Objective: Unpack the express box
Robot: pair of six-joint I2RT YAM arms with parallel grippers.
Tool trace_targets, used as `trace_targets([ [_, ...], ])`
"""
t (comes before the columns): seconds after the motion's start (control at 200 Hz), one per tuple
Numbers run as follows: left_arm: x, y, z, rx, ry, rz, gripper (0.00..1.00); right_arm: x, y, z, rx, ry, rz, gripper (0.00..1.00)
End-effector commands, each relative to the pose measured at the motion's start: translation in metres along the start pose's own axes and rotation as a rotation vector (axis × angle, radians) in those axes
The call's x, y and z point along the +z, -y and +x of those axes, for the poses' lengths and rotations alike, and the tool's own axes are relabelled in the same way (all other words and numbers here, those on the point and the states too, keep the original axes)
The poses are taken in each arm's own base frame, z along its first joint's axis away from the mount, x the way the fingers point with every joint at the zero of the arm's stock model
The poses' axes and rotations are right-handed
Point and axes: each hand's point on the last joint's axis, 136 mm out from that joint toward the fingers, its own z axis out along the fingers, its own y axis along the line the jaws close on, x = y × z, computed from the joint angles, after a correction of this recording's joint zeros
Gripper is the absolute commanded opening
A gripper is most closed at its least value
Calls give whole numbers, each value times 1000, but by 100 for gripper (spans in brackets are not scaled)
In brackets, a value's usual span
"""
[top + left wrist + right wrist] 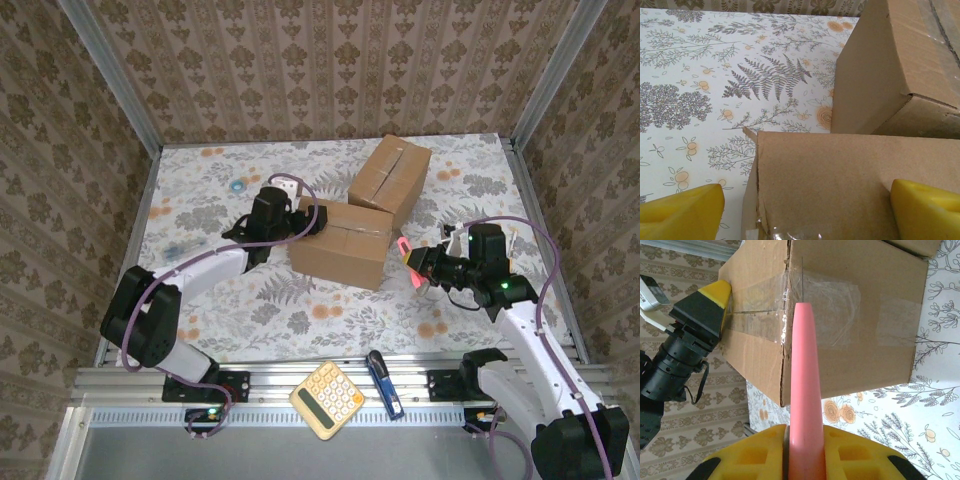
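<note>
- The left gripper [805, 220] is being cut off by the bottom edge of its wrist view. Just two yellow fingertips [682, 215] are showing.
- Its jaws are standing wide, straddling a corner of the nearer express box [855, 185]. One tip is hanging over the floral table [685, 100] and the other is lying over the cardboard. I cannot tell whether either is touching.
- From above, the left gripper [298, 215] is sitting at the left end of the nearer express box [340, 243], with its fingertips masked by its own black body.
- The right gripper [804, 450] is clamping narrowly on a pink tool [805, 390], which is sticking straight out between the yellow pads [750, 455].
- The tool's tip is overlapping the taped seam [840, 315] at the box's corner. Whether it is touching is not discernible.
- The second box [390, 178] is lying farther back, touching the nearer one's far corner.
- The left arm is stretching low and diagonally from its base towards the box.
- The right arm is bending at the elbow, with its wrist pointing left, and the right gripper [415, 262] is just beside the box's right end.
- A yellow calculator [327, 400] and a blue object [384, 383], too small to identify, are lying on the near rail.
</note>
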Motion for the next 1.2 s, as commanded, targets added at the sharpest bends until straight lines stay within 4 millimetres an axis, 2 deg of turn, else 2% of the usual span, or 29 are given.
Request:
trace_targets([
  [0.0,8,-27,84,-2,-260,-90,86,-4,-17,-11,-34,37,-28,0],
  [0.35,9,-26,83,-1,-259,-85,86,-17,-24,-18,-63,99,-2,0],
  [0.805,8,-26,84,-2,-261,-85,86,-3,-18,-12,-49,44,16,0],
  [1.0,9,-26,84,-4,-260,-85,86,-1,-21,-12,-59,45,16,0],
  [1.195,8,-26,83,-3,-257,-84,86,-1,-13,-10,-48,41,49,0],
])
